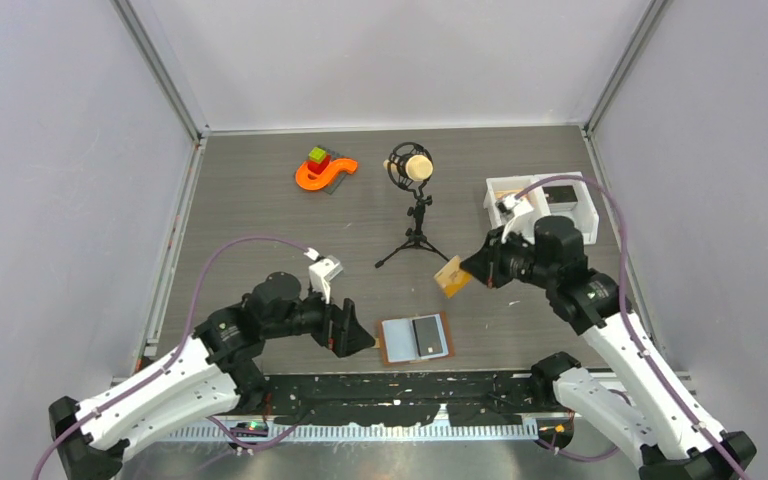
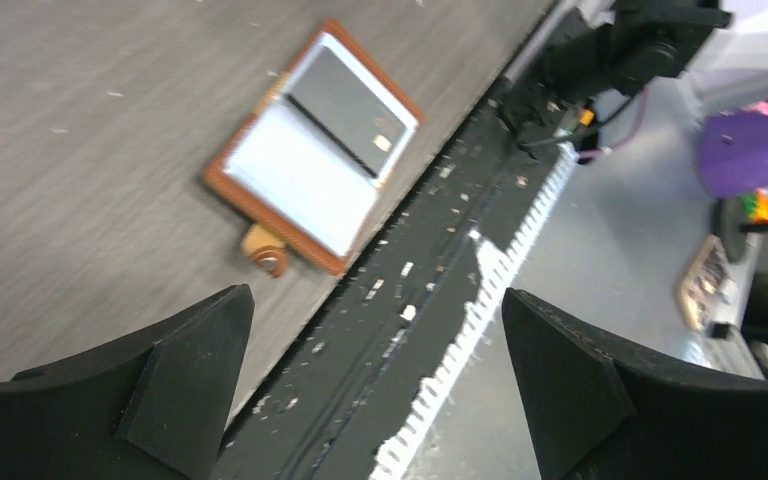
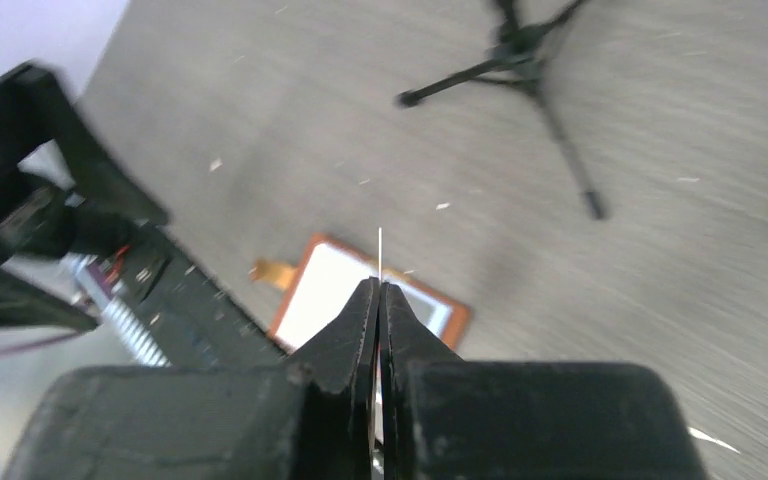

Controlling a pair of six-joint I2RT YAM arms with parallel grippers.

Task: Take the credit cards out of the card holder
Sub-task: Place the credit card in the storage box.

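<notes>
The card holder (image 1: 414, 338) lies open and flat near the table's front edge, brown rim up, pale blue-grey on its left half. A dark credit card (image 1: 427, 336) sits in its right half. The left wrist view shows the same card holder (image 2: 315, 145), its dark card (image 2: 345, 110) and its brown tab (image 2: 265, 250). My left gripper (image 1: 360, 340) is open just left of the holder, with nothing between its fingers (image 2: 377, 300). My right gripper (image 1: 468, 270) hangs above and right of the holder, shut on a tan credit card (image 1: 451, 277). From the right wrist this card (image 3: 380, 250) shows edge-on above the shut gripper (image 3: 378, 287).
A microphone on a small black tripod (image 1: 415, 205) stands mid-table. An orange toy with coloured blocks (image 1: 322, 170) lies at the back left. A white two-compartment bin (image 1: 545, 200) sits at the back right, behind my right arm. A black strip (image 1: 410, 385) runs along the near edge.
</notes>
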